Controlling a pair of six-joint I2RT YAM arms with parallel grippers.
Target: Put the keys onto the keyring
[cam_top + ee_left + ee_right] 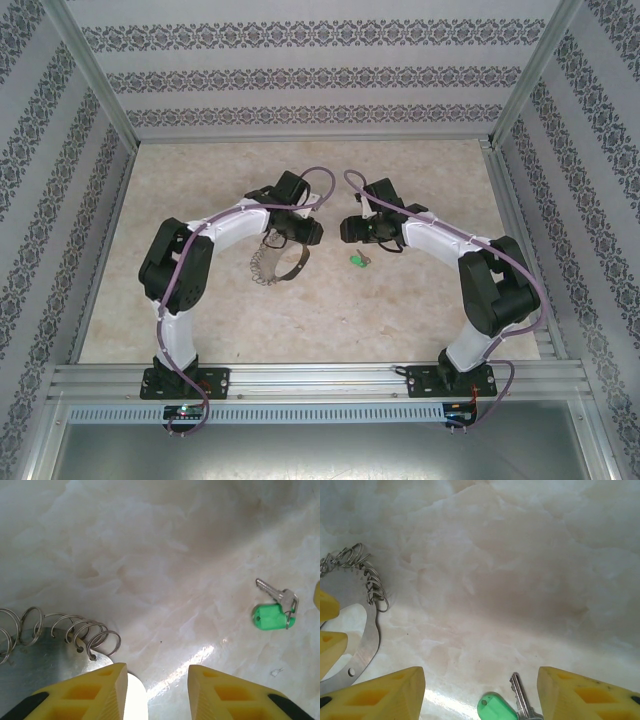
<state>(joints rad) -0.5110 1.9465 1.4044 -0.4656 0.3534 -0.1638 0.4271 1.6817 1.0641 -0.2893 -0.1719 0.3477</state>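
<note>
The keyring (47, 657) is a flat silvery band edged with small wire rings (95, 636), lying on the table at the lower left of the left wrist view. My left gripper (156, 682) hangs over the band's rounded end, which pokes out beside the left finger. Its jaws stand apart with bare table between them. The keys (274, 615), a green head with a short silvery blade, lie apart to the right. My right gripper (480, 687) is open low over the keys (496, 708), which lie below its fingers untouched. From above, keyring (272, 265) and keys (357, 260) lie below the left gripper (292, 240) and right gripper (362, 232).
The marble-patterned table (300, 320) is walled by patterned panels and a metal frame (320, 380) at the near edge. In the right wrist view the keyring (366, 640) and the left gripper's yellow fingers (329, 647) sit at the left edge.
</note>
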